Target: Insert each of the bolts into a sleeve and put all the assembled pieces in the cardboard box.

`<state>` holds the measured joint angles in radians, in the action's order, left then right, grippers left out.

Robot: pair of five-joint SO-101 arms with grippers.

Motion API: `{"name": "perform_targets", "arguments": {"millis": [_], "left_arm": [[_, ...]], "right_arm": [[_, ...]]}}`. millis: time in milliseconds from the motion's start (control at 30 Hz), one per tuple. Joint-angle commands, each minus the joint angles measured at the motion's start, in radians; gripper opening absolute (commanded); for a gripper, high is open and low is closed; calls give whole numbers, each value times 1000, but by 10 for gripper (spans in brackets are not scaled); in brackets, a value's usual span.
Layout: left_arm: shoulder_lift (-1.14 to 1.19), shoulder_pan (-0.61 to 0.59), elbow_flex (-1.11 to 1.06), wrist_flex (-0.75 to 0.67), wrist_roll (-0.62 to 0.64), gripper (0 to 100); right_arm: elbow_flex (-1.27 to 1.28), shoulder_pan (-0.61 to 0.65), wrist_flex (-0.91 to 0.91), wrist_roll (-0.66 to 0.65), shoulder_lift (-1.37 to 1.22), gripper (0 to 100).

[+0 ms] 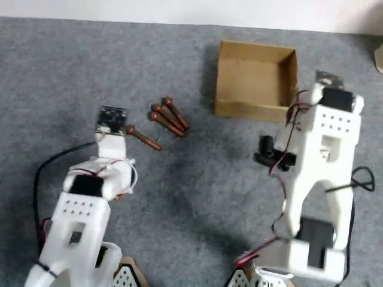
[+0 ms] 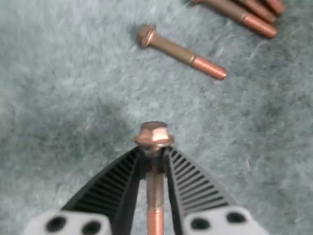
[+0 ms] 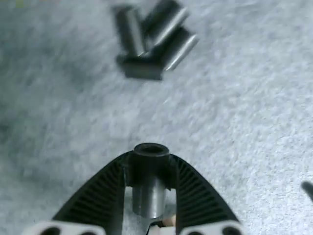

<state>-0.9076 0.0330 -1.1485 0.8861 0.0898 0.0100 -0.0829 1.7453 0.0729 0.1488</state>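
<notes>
Left end effector (image 2: 155,152) is closed tight on a held bolt (image 2: 154,134), gripping the copper shank just under the hexagonal head, which points away from the wrist over the grey worktop (image 1: 197,197). Right end effector (image 3: 148,156) is clamped round a held sleeve (image 3: 146,181), a dark tube whose open mouth faces outward between the fingertips.

Just ahead of the left arm, a lone bolt (image 2: 181,51) lies flat on the worktop, apart from the others. Beyond it, three bolts (image 1: 169,116) lie side by side and close together, between the left arm and the cardboard box (image 1: 251,110). Ahead of the right arm, the loose sleeves (image 3: 151,41) sit in a small heap, touching one another.

The cardboard box stands open-topped at the far side of the worktop. In the high view, the right arm's white upper body rises just beside the box's right-hand corner.
</notes>
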Motion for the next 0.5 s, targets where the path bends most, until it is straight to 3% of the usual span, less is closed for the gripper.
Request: {"name": "perform_targets", "arguments": {"millis": [0, 467], "left_arm": [[-117, 35, -15, 3, 8, 11], [-478, 39, -302, -247, 9, 7]], "right_arm": [[45, 65, -12, 3, 166, 4], [478, 134, -420, 3, 599, 4]]}}
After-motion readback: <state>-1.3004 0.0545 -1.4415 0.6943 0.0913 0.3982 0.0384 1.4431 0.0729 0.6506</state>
